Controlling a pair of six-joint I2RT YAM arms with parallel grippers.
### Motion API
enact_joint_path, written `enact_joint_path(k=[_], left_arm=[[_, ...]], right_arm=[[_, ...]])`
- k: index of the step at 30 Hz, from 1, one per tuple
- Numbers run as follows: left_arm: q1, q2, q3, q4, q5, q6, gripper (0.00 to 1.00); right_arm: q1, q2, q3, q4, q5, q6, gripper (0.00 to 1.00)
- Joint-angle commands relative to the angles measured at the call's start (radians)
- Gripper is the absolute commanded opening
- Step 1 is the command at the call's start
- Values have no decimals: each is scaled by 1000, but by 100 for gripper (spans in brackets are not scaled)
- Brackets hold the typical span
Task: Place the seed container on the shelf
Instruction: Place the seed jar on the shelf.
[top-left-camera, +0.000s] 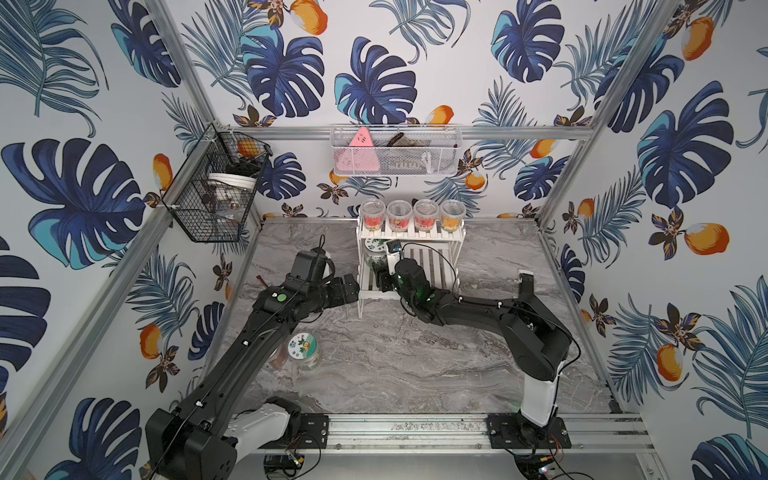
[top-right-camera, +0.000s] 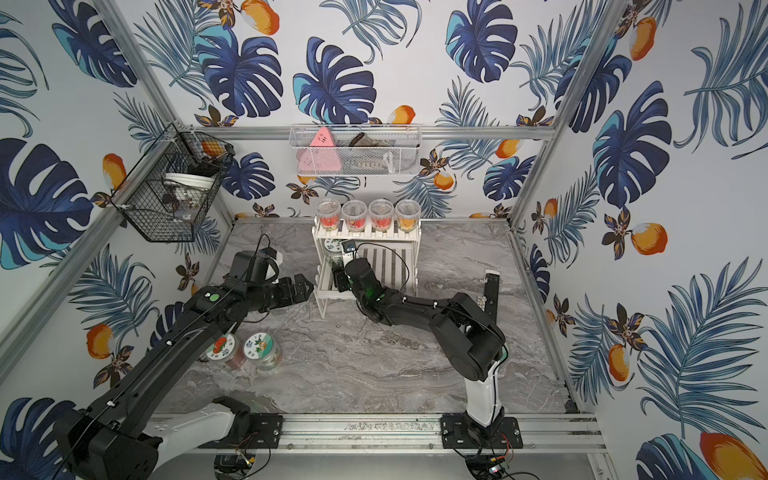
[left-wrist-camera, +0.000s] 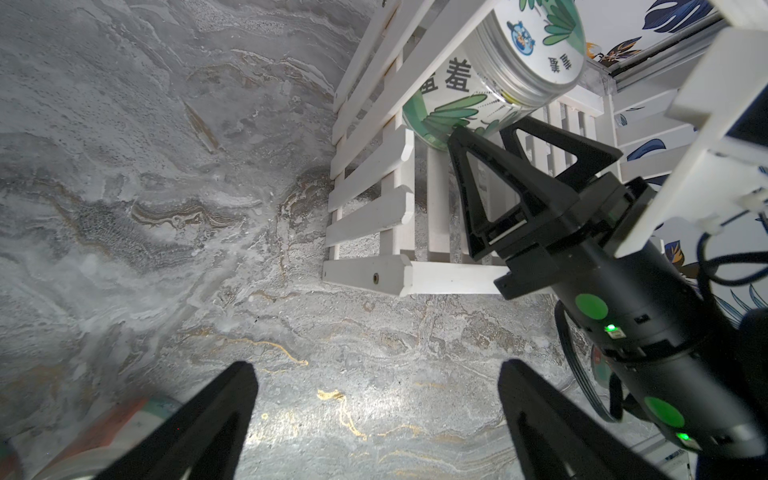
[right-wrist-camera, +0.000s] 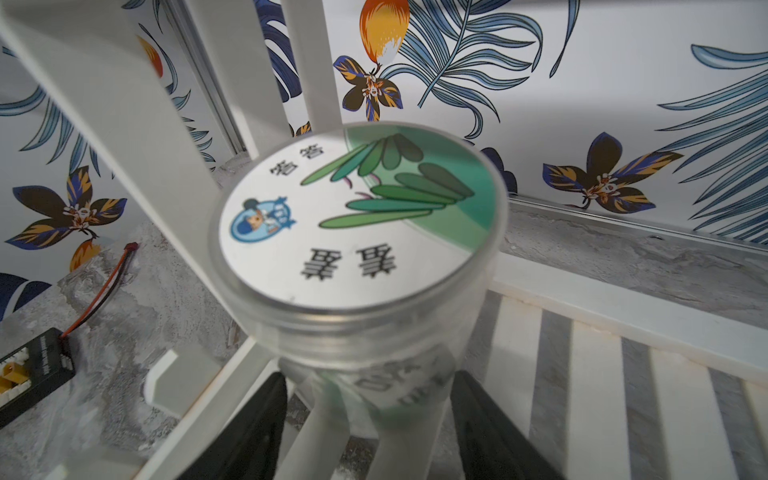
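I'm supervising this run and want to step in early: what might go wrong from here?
1. The seed container, gripped by the right gripper, sits close to a side post of the shelf; a bump might jolt the four cups above.
2. Released over the slat gaps, it may tip.

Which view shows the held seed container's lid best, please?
Right wrist view: the lid shows large, label legible. Left wrist view shows it obliquely, partly cut off; in both top views the container is tiny.

The seed container (right-wrist-camera: 357, 232) blurs toward its base.
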Motion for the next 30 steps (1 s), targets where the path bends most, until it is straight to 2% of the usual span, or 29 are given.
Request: enact_joint_path(k=[1, 16, 19, 25, 30], left_arm=[[0, 0, -1, 15, -1, 10, 98], [0, -6, -5, 12, 1, 8, 98], [2, -7, -6, 14, 5, 10, 98], [1, -29, -22, 33, 62, 38, 98], [0, -65, -44, 32, 91, 72, 99]], right_arm=[[-1, 10, 18, 22, 6, 8, 67], [-3, 16, 45, -13, 34, 24, 68], [-1, -5, 26, 0, 13, 20, 70], [2, -116, -60, -29, -87, 31, 78], [5, -317, -218, -147, -157, 81, 81]])
